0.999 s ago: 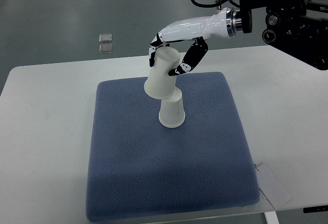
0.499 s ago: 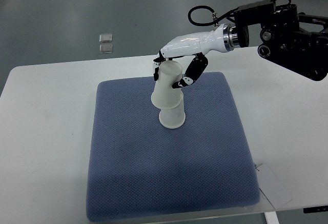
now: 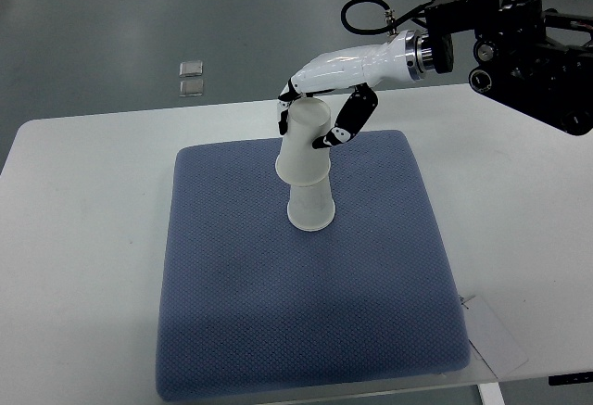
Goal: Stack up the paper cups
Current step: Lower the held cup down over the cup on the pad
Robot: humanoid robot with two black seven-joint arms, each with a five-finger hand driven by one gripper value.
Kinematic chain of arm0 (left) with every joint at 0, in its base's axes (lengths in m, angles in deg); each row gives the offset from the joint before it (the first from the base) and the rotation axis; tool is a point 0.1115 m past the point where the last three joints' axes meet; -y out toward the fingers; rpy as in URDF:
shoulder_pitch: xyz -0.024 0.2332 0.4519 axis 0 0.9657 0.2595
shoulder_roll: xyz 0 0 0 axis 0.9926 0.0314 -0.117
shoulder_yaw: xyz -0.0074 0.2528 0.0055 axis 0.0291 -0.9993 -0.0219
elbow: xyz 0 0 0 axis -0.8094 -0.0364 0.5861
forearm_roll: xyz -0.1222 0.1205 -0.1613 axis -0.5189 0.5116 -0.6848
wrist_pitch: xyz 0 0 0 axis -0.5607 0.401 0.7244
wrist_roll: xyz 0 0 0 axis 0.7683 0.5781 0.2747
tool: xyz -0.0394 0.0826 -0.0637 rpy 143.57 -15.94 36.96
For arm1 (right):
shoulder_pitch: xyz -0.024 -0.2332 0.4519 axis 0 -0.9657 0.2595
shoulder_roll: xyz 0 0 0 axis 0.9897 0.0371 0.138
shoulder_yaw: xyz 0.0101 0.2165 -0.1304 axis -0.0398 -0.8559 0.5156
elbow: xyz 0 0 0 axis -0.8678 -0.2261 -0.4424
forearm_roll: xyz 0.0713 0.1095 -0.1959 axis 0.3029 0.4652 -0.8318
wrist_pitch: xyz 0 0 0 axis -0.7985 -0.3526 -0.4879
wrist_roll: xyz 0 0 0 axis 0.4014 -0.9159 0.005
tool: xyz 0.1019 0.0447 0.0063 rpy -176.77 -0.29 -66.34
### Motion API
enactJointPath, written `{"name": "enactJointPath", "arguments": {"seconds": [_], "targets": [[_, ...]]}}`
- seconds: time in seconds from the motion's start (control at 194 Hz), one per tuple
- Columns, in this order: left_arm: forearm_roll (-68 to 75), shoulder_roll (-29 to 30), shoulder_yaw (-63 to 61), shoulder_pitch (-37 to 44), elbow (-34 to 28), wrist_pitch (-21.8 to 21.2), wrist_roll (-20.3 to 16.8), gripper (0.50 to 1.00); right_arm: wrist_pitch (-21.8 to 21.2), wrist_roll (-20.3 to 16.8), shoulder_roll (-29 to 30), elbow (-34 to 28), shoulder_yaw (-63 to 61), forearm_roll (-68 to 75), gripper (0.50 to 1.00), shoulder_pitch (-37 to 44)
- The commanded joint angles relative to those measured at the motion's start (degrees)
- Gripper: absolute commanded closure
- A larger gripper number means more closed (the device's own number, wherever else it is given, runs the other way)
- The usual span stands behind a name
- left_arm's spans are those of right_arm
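Observation:
Two white paper cups stand upside down on the blue mat [image 3: 306, 331], one over the other. The lower cup [image 3: 310, 208] rests on the mat near its middle back. The upper cup [image 3: 304, 144] sits over the lower one, nearly upright, covering its top part. My right hand [image 3: 315, 120] reaches in from the upper right and its fingers are curled around the upper cup near its top. The black thumb [image 3: 350, 120] presses the cup's right side. The left arm is not in the picture.
The blue mat lies on a white table [image 3: 83, 238]. Two small square floor fittings [image 3: 192, 79] show beyond the table's far edge. The robot's black arm hardware [image 3: 528, 44] hangs over the back right corner. A paper label [image 3: 496, 331] lies at the mat's front right corner.
The upper cup has swung from tilted and offset to the left into a nearly upright pose and has come down over the lower cup. The right hand moved with it.

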Motion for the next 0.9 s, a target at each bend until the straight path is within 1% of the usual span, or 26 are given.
{"name": "enactJointPath", "arguments": {"seconds": [0.0, 0.355, 0.896], "targets": [[0.0, 0.0, 0.0, 0.0, 0.0, 0.0, 0.0, 0.500, -0.4, 0.0, -0.2, -0.1, -0.1, 0.1, 1.000, 0.4], [0.0, 0.0, 0.0, 0.0, 0.0, 0.0, 0.0, 0.500, -0.4, -0.1, 0.0, -0.2, 0.0, 0.0, 1.000, -0.4], [0.0, 0.0, 0.0, 0.0, 0.0, 0.0, 0.0, 0.500, 0.4, -0.2, 0.6, -0.1, 0.1, -1.4, 1.000, -4.3]]}}
